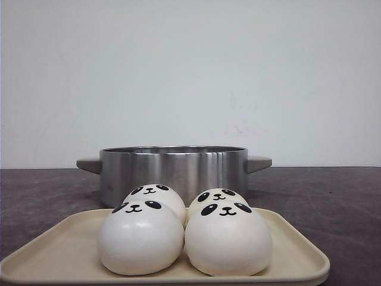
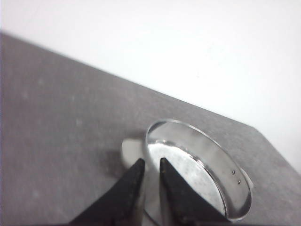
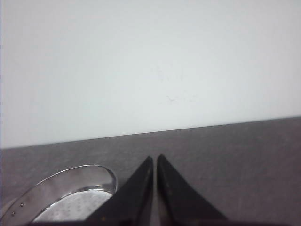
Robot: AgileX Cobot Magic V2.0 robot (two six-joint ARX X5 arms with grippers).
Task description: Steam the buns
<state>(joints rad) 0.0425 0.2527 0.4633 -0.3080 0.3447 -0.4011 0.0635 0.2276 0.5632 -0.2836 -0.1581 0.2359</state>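
Note:
Four white buns with black panda faces sit close together on a beige tray point(image 1: 65, 250) at the front of the front view: front left point(image 1: 141, 238), front right point(image 1: 228, 239), back left point(image 1: 156, 196), back right point(image 1: 217, 197). Behind them stands a steel pot point(image 1: 172, 170) with two side handles. Neither gripper shows in the front view. My left gripper point(image 2: 150, 161) is held well short of the pot, jaws nearly together and empty. My right gripper point(image 3: 154, 157) is shut and empty above the table, with the pot point(image 3: 70, 181) to one side.
The pot holds a perforated steel plate point(image 2: 188, 172) and no buns. The dark grey table point(image 1: 333, 202) runs back to a plain white wall point(image 1: 190, 71). A pot handle point(image 2: 131, 148) sticks out beyond the left fingertips.

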